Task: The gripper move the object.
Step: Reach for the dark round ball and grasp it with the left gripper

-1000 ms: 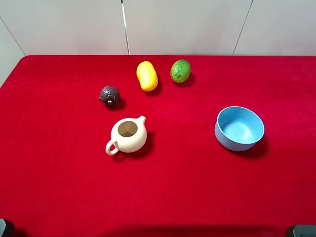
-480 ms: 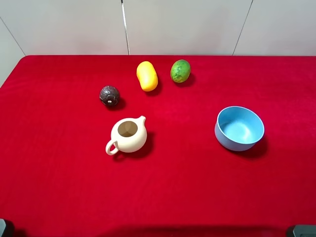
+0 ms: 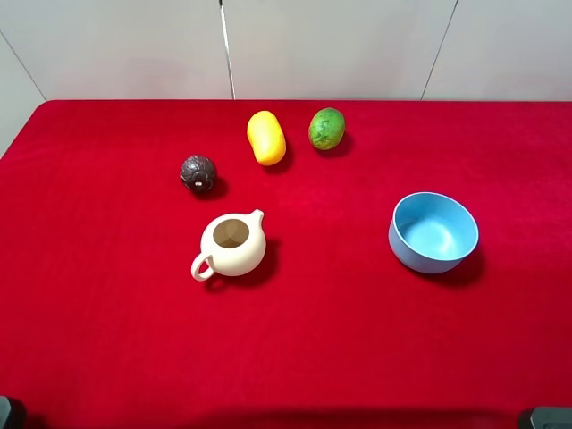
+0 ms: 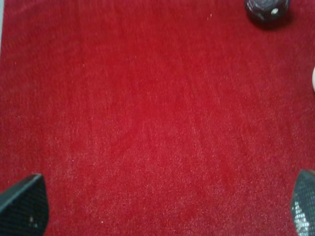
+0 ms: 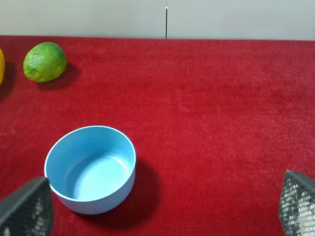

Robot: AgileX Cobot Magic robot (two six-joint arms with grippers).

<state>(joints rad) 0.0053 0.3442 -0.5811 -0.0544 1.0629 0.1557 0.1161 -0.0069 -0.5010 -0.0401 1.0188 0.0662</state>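
On red cloth [image 3: 357, 340], dark fruit [image 3: 198, 172] ungripped; left hand [image 4: 162, 206], right hand [image 5: 160, 206] spread apart.

Rough dark object [image 3: 197, 172], matt red cloth [image 3: 107, 340]

Left pincer [image 4: 162, 209] splayed wide and empty, right pincer [image 5: 162, 206] likewise splayed wide and empty

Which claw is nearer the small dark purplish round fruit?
Left. The dark fruit lies ahead of the left claw; the right claw is farther off, by the round blue bowl.
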